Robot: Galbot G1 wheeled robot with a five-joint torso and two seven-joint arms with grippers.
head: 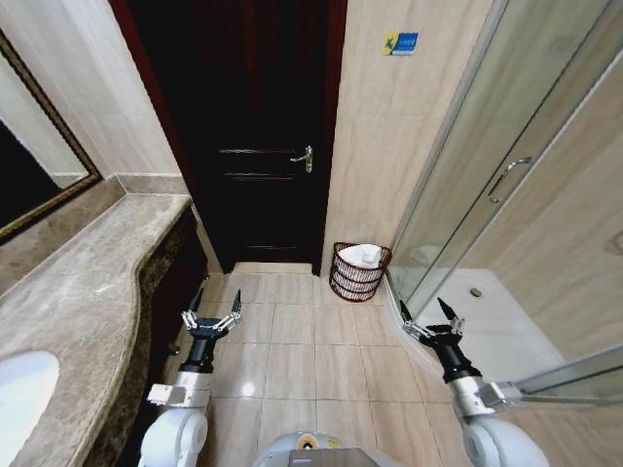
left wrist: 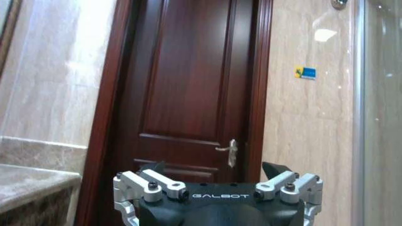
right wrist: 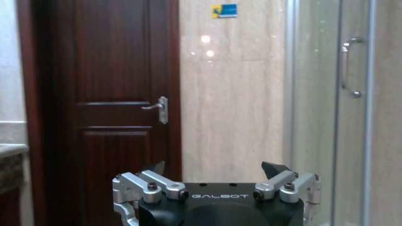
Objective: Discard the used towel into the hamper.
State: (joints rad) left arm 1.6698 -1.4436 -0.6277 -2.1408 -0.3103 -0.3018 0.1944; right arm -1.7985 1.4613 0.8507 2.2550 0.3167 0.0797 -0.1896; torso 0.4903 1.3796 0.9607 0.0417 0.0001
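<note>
The left gripper hangs over the floor tiles with its fingers spread wide and holding nothing, the hamper with a white towel inside sits by the wall beside the dark door, and the right gripper is spread and empty too.

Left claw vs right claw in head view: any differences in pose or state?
The left claw hangs over the floor tiles beside the marble counter; the right claw hangs by the glass shower door, nearer the hamper. The left points straight ahead; the right angles inward. Both are open and empty.
</note>
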